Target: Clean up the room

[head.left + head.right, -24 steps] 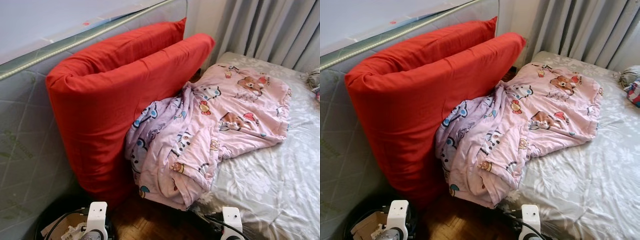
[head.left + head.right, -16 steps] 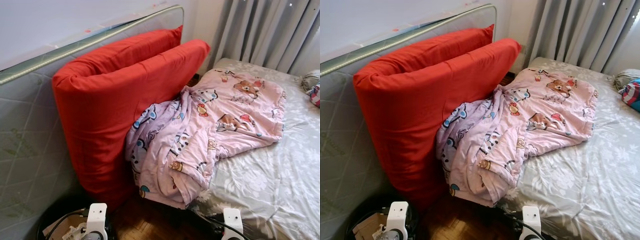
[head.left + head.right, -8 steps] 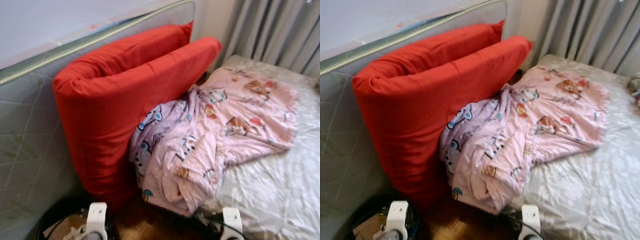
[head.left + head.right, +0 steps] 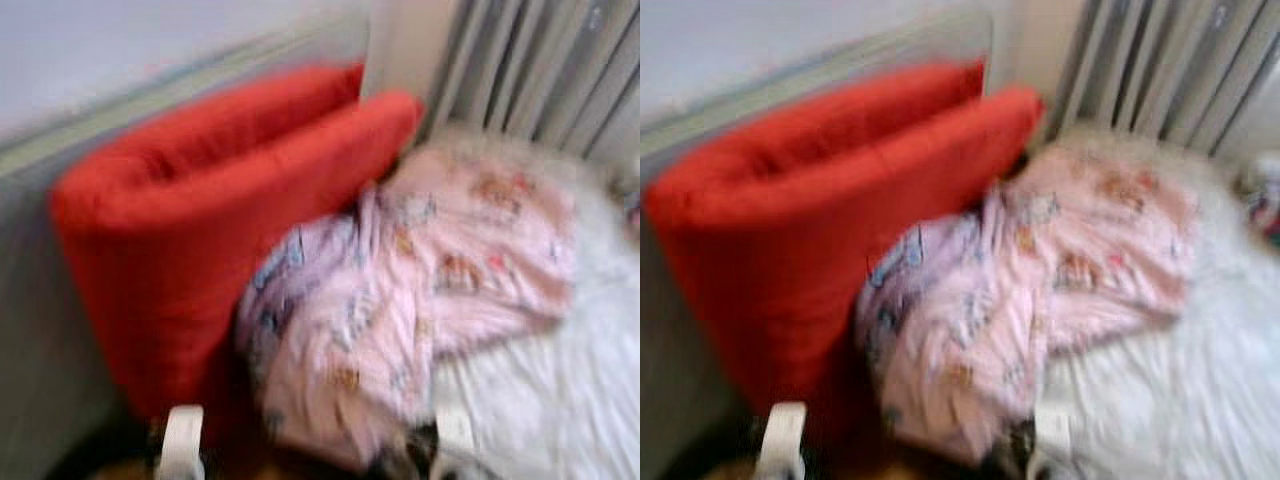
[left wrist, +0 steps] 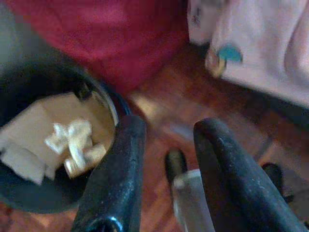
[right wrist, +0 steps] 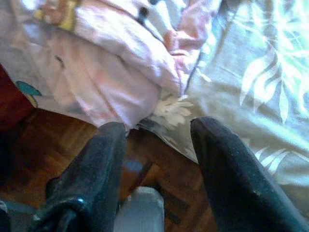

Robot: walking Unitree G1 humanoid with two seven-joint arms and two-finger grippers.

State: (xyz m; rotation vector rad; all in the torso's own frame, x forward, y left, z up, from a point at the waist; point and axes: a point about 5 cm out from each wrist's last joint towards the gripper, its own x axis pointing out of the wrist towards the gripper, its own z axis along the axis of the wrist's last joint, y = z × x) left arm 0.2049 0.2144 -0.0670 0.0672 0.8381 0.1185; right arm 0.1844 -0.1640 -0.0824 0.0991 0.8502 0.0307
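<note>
Head views are blurring heavily, so fine detail is not readable. A pink printed blanket (image 4: 400, 300) is lying crumpled across the near corner of the bed (image 4: 560, 400), its lower edge hanging over the mattress side toward the wood floor (image 5: 159, 121). At roughly nine o'clock from the blanket, a folded red cushion (image 4: 200, 230) is standing on edge, touching the blanket on one side and leaning against a grey upright mattress (image 4: 40, 330) on the other. Grey curtains (image 4: 540, 70) are hanging at about one o'clock.

The left gripper (image 5: 164, 140) is hanging low over the floor with its two black fingers spread apart and holding nothing; just beside it a dark round bin (image 5: 29, 193) is sitting with pale scraps inside (contents not identifiable).

The right gripper (image 6: 159, 140) is likewise hanging with fingers parted and empty, near the blanket's drooping hem and the grey floral bedsheet (image 6: 260, 96).
</note>
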